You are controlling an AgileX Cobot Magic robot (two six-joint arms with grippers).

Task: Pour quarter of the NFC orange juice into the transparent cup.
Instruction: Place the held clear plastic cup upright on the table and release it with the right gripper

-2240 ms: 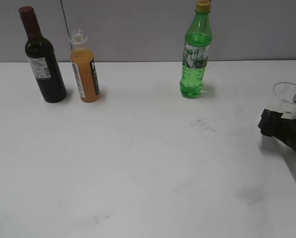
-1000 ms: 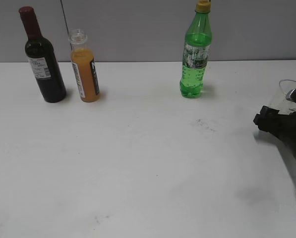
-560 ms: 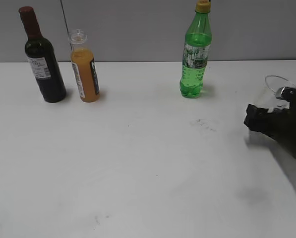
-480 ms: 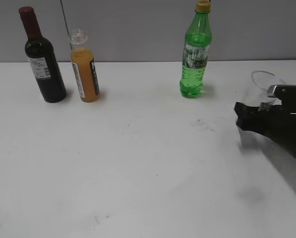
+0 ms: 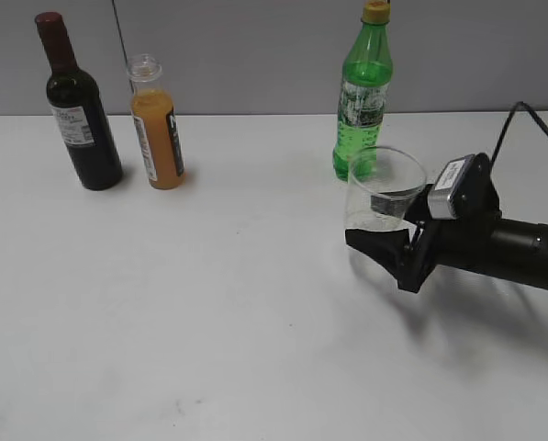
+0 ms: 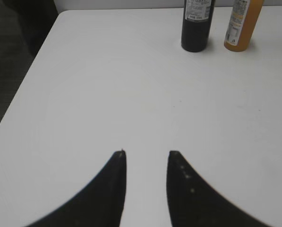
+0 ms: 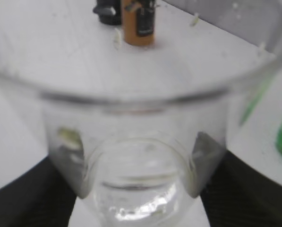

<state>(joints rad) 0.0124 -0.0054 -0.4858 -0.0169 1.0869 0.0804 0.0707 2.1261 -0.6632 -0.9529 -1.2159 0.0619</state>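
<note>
Since the earlier frame my right end effector (image 5: 384,241) had carried the clear tapered plastic cup (image 5: 384,193) leftward from the worktop's (image 5: 255,303) right edge, clamped low on it. The left end effector (image 6: 145,158) hung open and empty. The small clear orange-filled NFC juice bottle (image 5: 156,124) stood far left; I judged the thin cup could buckle or slip.

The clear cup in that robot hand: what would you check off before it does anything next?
1. Right hand shut on the transparent cup: ok.
2. Cup upright: ok in the exterior view.
3. Cup empty: ok, no juice in it.
4. NFC orange juice upright, uncapped: ok.
5. Left hand open, holding nothing: ok, but far from the juice.
6. Wine bottle stands close beside the juice: cannot tell if there is room to grasp.
</note>
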